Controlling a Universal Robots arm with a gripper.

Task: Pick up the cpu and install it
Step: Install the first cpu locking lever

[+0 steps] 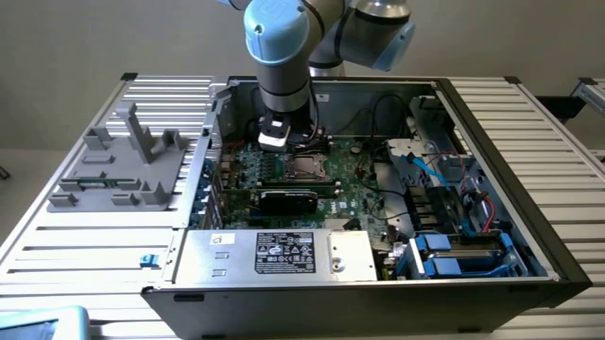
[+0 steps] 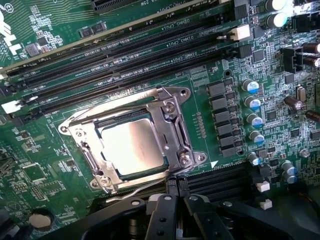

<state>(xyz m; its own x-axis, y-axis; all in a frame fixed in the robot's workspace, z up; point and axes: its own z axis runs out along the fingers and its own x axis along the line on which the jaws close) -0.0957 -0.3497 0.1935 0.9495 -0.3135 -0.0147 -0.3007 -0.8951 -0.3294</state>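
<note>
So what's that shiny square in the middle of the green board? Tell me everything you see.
That is the cpu: a small flat square chip with a smooth silver-beige metal top, catching glare, and a thin darker rim. It lies flat, seated in the silver metal socket frame, which surrounds it, on the green motherboard inside the open computer case. The gripper hangs beside the socket, not touching the chip.

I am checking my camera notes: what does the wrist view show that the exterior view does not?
The wrist view adds a closer look at the long memory slots, a row of small capacitors and the shut gripper near the socket frame. The exterior view adds the grey fixture, the power supply and the arm above the case. Both share the cpu lying inside the socket frame.
</note>
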